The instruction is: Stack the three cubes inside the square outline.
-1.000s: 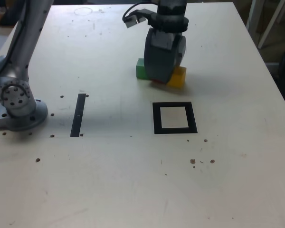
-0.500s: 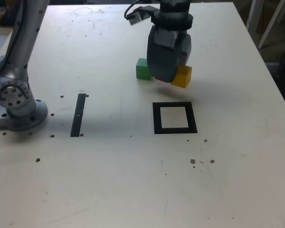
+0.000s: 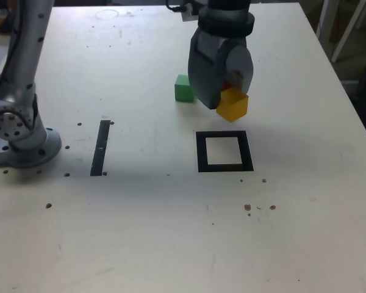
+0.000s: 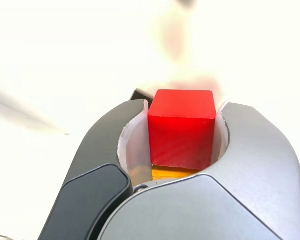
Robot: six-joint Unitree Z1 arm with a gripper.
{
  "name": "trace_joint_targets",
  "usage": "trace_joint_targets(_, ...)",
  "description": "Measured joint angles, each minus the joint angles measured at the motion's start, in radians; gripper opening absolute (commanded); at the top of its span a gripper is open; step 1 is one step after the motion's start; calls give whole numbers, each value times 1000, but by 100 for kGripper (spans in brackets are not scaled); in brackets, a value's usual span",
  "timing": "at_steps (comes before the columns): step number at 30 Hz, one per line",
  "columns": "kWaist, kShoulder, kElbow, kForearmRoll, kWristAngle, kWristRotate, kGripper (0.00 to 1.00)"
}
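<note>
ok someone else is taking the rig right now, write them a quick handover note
Gripper: closed on the red cube, raised above the table; the yellow cube is with it, apparently carried too.
Green cube: on the table, beyond the black square in the exterior view.
Done: red and yellow picked up, it seems.
Left: all three still to be stacked inside the square, which holds no cube.

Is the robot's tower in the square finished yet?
Not yet. The black square outline has no cube in it. The red cube is between the jaws, and the yellow cube is lifted up with it. The green cube sits on the table, outside the square. All three still need stacking.
</note>
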Motion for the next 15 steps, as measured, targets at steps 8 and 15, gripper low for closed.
trace_joint_targets(8, -122, -3, 17, 33, 44, 77, 33)
trace_joint_targets(15, -210, -8, 26, 23, 90, 76, 33)
